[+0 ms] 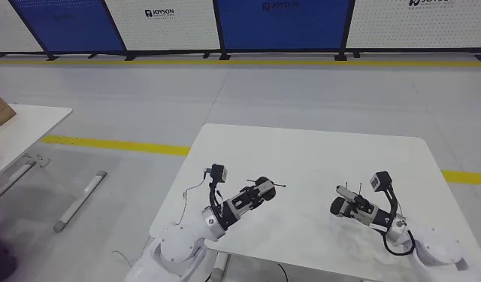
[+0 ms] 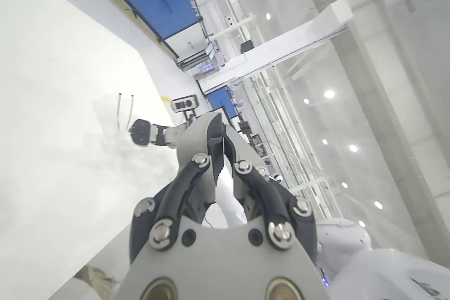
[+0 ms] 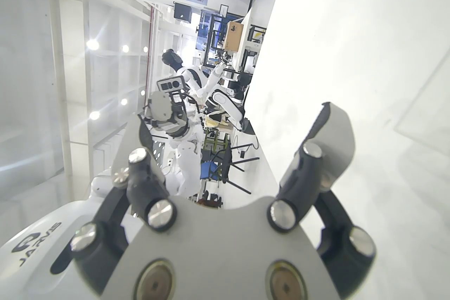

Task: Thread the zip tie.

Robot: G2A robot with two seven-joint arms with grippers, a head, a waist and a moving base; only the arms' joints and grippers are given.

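the wide white rectangular table (image 1: pixel 316 154) bears both arms' work. over it, the right gripper (image 3: pixel 232 113) has its fingers spread wide with nothing between them. the left gripper (image 2: pixel 221 139) has its fingers pressed together, and i can see nothing in them. two thin pale rods with dark tips are fixed to the right gripper. i judge the threading not yet begun; the next move calls for pinching a zip tie near its end.

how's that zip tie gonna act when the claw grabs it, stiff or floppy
Probably light and springy: a zip tie is a thin plastic strip. Likely hard to pinch, being so slim.
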